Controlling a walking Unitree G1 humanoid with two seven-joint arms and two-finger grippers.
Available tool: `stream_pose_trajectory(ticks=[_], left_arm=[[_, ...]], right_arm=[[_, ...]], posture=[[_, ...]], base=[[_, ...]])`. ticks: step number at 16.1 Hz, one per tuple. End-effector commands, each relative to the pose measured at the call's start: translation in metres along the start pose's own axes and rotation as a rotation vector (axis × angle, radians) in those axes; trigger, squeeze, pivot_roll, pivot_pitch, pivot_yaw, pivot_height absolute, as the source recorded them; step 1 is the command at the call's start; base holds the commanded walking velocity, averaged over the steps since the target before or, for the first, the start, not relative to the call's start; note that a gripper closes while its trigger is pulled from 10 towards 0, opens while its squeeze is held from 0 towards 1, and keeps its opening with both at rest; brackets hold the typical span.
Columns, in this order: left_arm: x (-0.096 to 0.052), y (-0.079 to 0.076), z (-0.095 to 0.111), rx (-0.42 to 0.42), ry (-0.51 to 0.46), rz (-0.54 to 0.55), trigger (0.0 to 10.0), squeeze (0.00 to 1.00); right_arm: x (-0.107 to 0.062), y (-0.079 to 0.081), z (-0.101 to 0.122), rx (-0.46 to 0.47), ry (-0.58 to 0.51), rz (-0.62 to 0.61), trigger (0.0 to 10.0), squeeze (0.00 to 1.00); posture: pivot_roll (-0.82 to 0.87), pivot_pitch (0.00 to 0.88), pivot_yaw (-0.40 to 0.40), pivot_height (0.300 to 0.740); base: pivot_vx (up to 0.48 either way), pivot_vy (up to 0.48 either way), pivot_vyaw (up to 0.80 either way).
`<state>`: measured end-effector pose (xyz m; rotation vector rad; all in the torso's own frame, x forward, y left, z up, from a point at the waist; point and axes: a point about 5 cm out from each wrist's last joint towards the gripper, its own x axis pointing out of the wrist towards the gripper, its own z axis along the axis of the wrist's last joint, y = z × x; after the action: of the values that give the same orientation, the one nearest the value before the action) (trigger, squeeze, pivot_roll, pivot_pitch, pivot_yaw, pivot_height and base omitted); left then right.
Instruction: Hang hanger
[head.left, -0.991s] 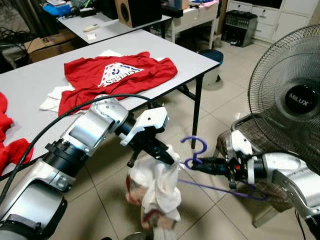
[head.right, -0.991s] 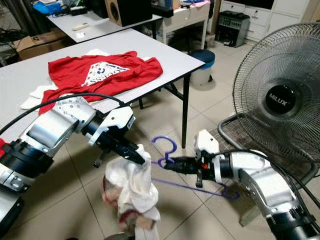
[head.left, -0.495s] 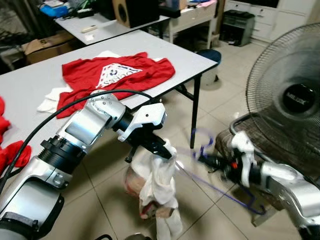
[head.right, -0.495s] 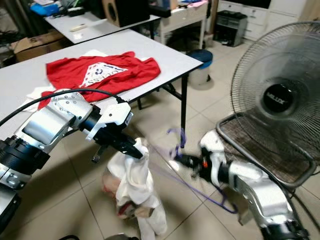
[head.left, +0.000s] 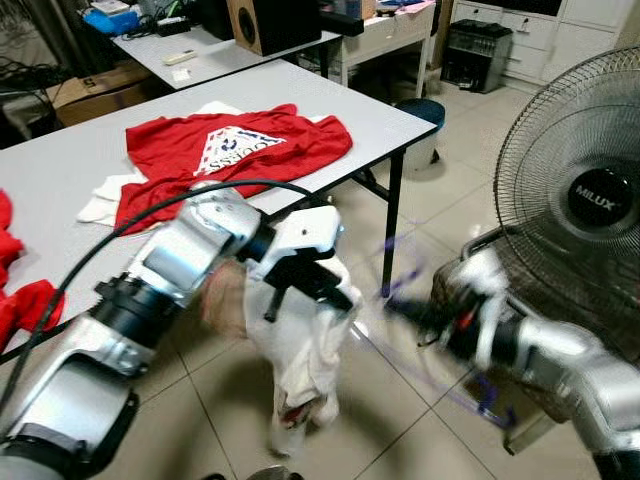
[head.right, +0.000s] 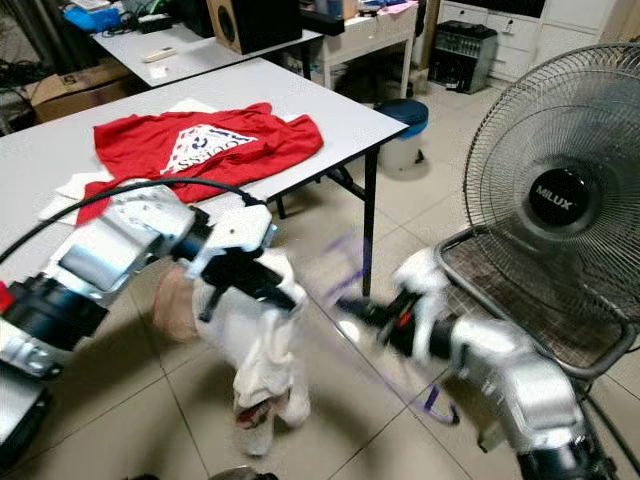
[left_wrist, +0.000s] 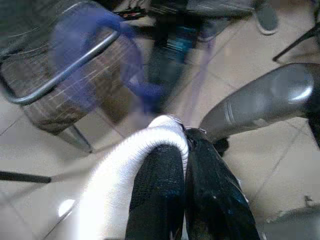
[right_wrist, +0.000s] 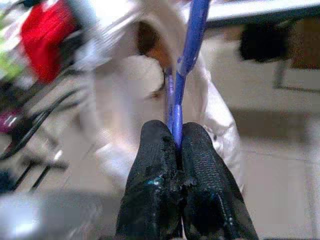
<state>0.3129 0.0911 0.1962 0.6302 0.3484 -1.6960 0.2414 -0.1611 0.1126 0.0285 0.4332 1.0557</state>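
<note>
— purple hanger (right_wrist: 186, 55), where is it?

— pinched between the right gripper (right_wrist: 177, 145) fingers, which are pressed together on its thin bar. from the head views it sits low over the tiled floor (head.left: 420, 200), between the table (head.left: 400, 125) and the fan (head.left: 590, 190), though it's smeared by blur there, so i can only roughly trace its hook.

— and the left gripper (left_wrist: 182, 150)?

— clamped on a white garment (head.left: 305, 370). the wrist view has both black fingers (left_wrist: 157, 190) tight together with a fold of the white cloth squeezed between them. the rest of the garment hangs down below the gripper, just above the floor, with some reddish-brown marks near its lower end.

— how do the two stand to each other?

— close. the hanger's end points toward the garment; touching or not, i can't tell.

— anything on the table?

— red shirt (head.left: 235, 150) with a white triangle print, spread flat, white cloth (head.left: 105, 200) peeking from under it. more red fabric (head.left: 25, 300) at the table's near edge.
</note>
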Motion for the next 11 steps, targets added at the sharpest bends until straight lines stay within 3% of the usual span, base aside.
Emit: stream_pose_trajectory(ticks=[1,5,8,11], left_arm=[[-0.01,0.006,0.008,0.041,0.009,0.045,0.0,0.0],[-0.013,0.006,0.01,0.044,0.008,0.024,0.0,0.0],[-0.012,0.003,0.012,0.04,-0.013,-0.023,0.0,0.0],[-0.016,0.001,0.009,0.027,0.004,-0.032,0.0,0.0]], right_arm=[[0.0,0.003,0.003,-0.037,0.01,0.018,10.0,0.0],[-0.004,0.011,0.005,-0.158,0.06,0.105,10.0,0.0],[-0.002,0.008,0.019,-0.156,-0.022,0.113,10.0,0.0],[-0.018,0.001,0.02,-0.141,-0.047,0.116,10.0,0.0]], posture=[[-0.15,0.0,0.114,0.74],[-0.15,0.0,0.116,0.74],[-0.14,0.0,0.117,0.74],[-0.14,0.0,0.11,0.74]], base=[[0.0,0.0,0.0],[0.0,0.0,0.0],[0.0,0.0,0.0],[0.0,0.0,0.0]])
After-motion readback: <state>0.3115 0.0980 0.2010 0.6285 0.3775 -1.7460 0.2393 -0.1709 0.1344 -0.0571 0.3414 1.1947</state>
